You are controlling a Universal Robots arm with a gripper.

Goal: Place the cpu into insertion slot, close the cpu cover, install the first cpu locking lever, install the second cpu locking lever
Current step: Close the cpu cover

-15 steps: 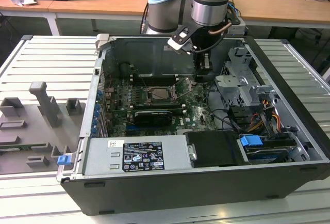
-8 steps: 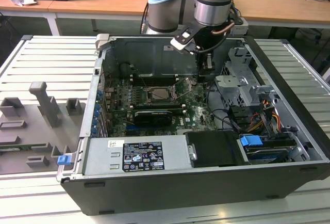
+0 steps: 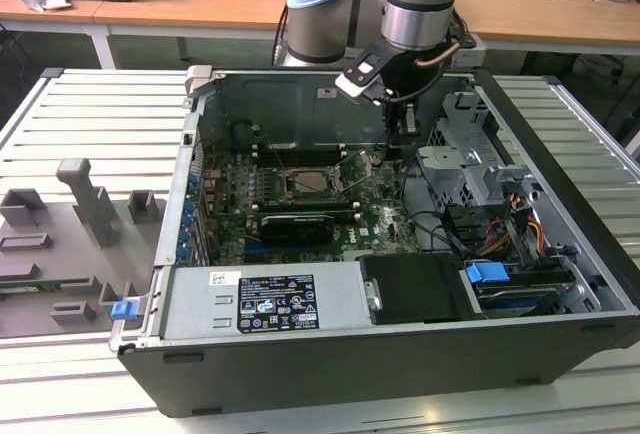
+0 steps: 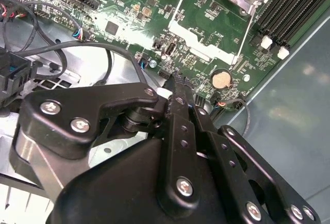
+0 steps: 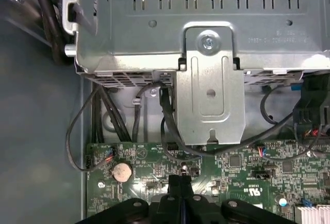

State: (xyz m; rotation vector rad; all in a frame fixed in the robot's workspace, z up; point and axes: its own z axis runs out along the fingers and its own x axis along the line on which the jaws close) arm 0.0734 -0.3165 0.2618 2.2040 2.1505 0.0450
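1. The cpu (image 3: pixel 312 182) appears in the exterior view as a pale square face lying flat inside the insertion slot (image 3: pixel 290 182), near the middle of the green motherboard (image 3: pixel 385 216).
2. The cpu cover (image 3: pixel 357 171) stands at the edge of the slot on the exterior view's right. It looks tilted up and not laid over the chip, but I cannot tell this with certainty.
3. My fingers (image 3: pixel 401 146) are clenched together, tip against tip, and I see nothing between them. In the exterior view they hang past the cover toward the exterior view's right, near the slot but apart from it.
4. In both wrist views my fingers (image 4: pixel 178 92) (image 5: pixel 178 182) point down at the motherboard (image 4: pixel 206 28) (image 5: pixel 232 167), close to the round coin battery (image 4: pixel 220 80) (image 5: pixel 122 171). I cannot tell whether the tips touch the board.
5. In the second wrist view, long black memory slots (image 4: pixel 291 2) run beside the socket area.
6. In the first wrist view, the metal drive cage (image 5: pixel 206 28) is just beyond the board's edge, and black cables (image 5: pixel 77 136) loop between them.
7. Everything sits inside an open computer case (image 3: pixel 330 374), which lies on a slatted metal tabletop (image 3: pixel 90 114). Grey fixture blocks (image 3: pixel 90 199) stand on the tabletop, on the exterior view's left.
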